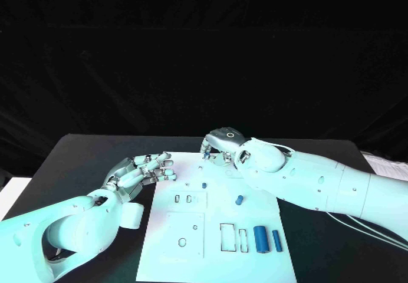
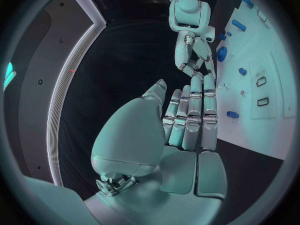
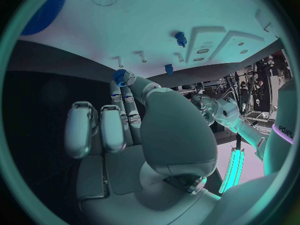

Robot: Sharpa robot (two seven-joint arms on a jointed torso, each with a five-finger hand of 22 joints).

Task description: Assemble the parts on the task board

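Parts lie scattered over the white task board (image 1: 213,236) in the middle of the black table (image 1: 85,159). Two blue cylinders (image 1: 260,239) lie side by side near the board's right edge, just beside two empty rectangular slots (image 1: 228,236). A smaller blue piece (image 1: 240,200) lies tilted higher up, and a tiny blue peg (image 1: 204,185) sits near a pair of small slots.

At the board's far edge, the right hand (image 1: 223,147) reaches down with its fingers curled, and its fingertips (image 3: 122,79) pinch a small blue toothed part (image 3: 119,76) just above the board's surface.

Beside the board's left edge, the left hand (image 1: 140,171) hovers with fingers straight and slightly apart, holding nothing.
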